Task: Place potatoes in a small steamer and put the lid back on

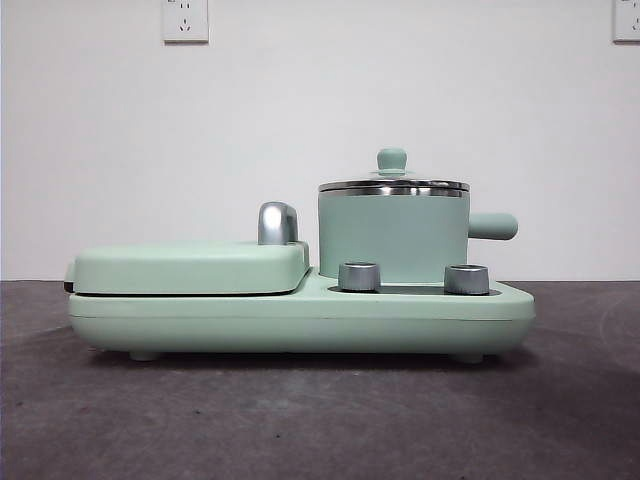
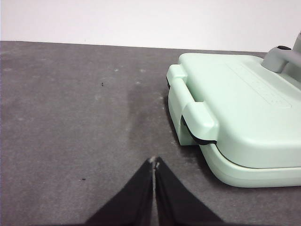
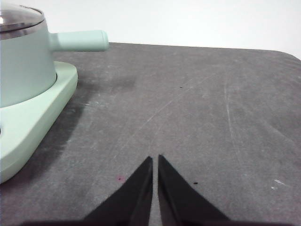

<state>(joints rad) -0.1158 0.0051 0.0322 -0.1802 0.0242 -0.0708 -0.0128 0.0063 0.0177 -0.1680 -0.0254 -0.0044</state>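
Observation:
The small steamer [image 1: 392, 238] is a mint-green pot with a steel rim, standing on the right half of the green base [image 1: 300, 320]. Its stubby handle [image 1: 492, 226] points right. The glass lid [image 1: 393, 184] with its green knob [image 1: 391, 160] rests on the pot. The right wrist view shows the steamer [image 3: 21, 66] and its handle [image 3: 79, 41] off to one side of my right gripper [image 3: 155, 159], which is shut and holds nothing. My left gripper [image 2: 154, 162] is shut over bare table beside the griddle. No potatoes are in view.
A flat mint-green griddle [image 1: 190, 268] with a chrome handle [image 1: 277, 223] fills the left half of the base, and also appears as the griddle [image 2: 240, 117] in the left wrist view. Two steel dials [image 1: 360, 276] sit in front of the pot. The table [image 1: 300, 420] is dark grey.

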